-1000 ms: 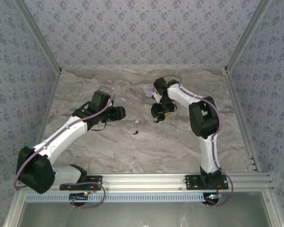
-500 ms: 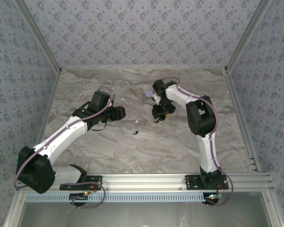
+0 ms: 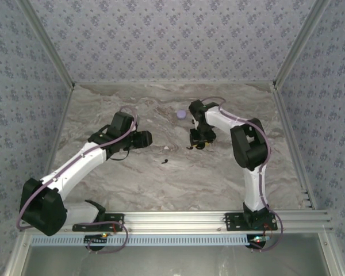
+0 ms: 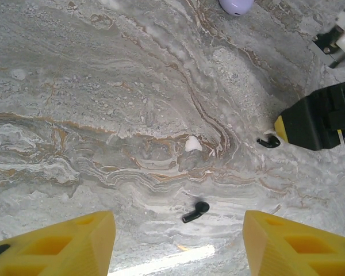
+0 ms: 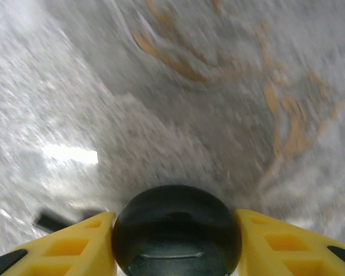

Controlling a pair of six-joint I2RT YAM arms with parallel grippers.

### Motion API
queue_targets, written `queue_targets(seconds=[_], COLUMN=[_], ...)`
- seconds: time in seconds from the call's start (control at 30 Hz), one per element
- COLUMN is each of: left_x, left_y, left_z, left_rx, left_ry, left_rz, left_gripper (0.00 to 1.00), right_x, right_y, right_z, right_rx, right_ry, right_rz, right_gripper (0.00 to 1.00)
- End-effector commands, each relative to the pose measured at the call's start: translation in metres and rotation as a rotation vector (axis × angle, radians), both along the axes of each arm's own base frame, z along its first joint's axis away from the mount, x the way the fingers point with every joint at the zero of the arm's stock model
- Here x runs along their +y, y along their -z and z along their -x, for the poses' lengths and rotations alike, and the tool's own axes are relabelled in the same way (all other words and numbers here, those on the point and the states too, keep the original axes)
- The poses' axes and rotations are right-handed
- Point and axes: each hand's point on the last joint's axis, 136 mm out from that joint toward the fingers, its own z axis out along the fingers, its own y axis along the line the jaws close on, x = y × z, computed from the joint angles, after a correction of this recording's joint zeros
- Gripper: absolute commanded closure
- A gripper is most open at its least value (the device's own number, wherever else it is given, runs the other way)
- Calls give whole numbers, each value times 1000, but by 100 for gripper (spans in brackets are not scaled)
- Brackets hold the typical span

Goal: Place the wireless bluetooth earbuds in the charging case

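From above, the marbled counter (image 3: 138, 184) carries a lavender case (image 3: 181, 114) near its far middle; the left hand (image 3: 144, 138) hovers left of centre and the right hand (image 3: 198, 141) sits just right of centre, below that case; one black earbud (image 3: 165, 161) lies loose between the two hands, and a second black earbud (image 3: 190, 148) lies just beside the right hand. The left wrist camera shows the left hand (image 4: 178, 230) spread wide with nothing between its yellow fingers (image 4: 75, 241); the first earbud (image 4: 195, 212) lies on the counter (image 4: 103, 115) ahead of the gap, the second (image 4: 268, 141) right against the right hand's (image 4: 316, 121) yellow tip, and the lavender case (image 4: 236, 5) sits at the top edge. The right wrist camera, blurred, shows the right hand (image 5: 176, 227) closing on a round black charging case (image 5: 176, 230); a black earbud (image 5: 49, 220) lies low left.
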Motion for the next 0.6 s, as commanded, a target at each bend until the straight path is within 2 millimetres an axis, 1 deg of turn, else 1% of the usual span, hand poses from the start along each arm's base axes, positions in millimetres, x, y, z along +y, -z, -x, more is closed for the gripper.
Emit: queue_targets(seconds=[0.0,0.13,0.3,0.43,0.57], left_x=[-7,-11,-18,-22,-27], left_y=[-11,-9,-4,4,13], left_z=[5,7,9,11,14], left_rx=[-25,-25,-17,-7,8], left_ry=[28,42,59,67,78], left_rz=[34,46,51,50,50], left_gripper=[40,40,40,40,40], right_x=[-3,-3,12,32,46], right_y=[-21,-24,-22,-20,-15], right_z=[9,30,49,57,59], right_rx=[-51,-54,-63,-79,-83], right_ry=[111,155,177,177,192], right_rz=[-30,-40,-61,-83,-88], right_gripper=[54,54,54,55,55])
